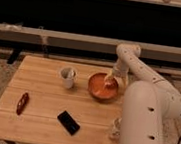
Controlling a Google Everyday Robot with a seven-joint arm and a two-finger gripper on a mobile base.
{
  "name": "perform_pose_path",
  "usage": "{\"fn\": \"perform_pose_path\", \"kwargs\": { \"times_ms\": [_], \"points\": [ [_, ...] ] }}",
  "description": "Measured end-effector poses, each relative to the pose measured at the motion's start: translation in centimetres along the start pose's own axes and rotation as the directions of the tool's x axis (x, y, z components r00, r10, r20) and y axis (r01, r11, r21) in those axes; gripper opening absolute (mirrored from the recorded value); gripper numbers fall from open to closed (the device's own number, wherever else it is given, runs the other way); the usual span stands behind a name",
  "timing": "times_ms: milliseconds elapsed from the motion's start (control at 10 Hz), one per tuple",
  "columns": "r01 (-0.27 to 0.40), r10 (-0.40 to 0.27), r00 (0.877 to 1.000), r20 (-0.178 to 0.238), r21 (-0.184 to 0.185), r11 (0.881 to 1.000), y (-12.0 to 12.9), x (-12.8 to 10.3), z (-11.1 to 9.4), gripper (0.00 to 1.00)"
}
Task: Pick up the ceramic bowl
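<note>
The ceramic bowl [101, 87] is round, shallow and glossy orange-brown. It sits on the wooden table [40, 95] at its right side, next to the small white cup [67, 76]. My gripper [110, 79] reaches down from the white arm [135, 67] into the bowl. Its tips are well inside the rim.
A black phone [69, 122] lies near the table's front edge. A red-brown oblong object [22, 103] lies at the front left. A small pale object [114, 129] stands by the front right edge, next to my white body [144, 129]. A dark wall with a rail runs behind.
</note>
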Motion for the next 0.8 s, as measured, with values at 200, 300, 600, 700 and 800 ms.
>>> {"fn": "perform_pose_path", "kwargs": {
  "times_ms": [200, 300, 600, 700, 800],
  "points": [
    [-0.005, 0.004, 1.0, -0.022, -0.002, 1.0, -0.4, 0.5, 1.0, 0.79],
    [-0.01, 0.01, 1.0, -0.027, -0.001, 1.0, -0.7, 0.7, 1.2, 0.74],
    [-0.024, 0.023, 0.998, -0.059, -0.007, 1.0, -1.0, 0.9, 1.9, 0.42],
    [-0.029, 0.027, 0.997, -0.069, -0.025, 0.999, -1.1, 0.9, 2.0, 0.34],
    [-0.037, 0.033, 0.996, -0.078, -0.05, 0.998, -1.4, 1.0, 2.3, 0.24]
  ]
}}
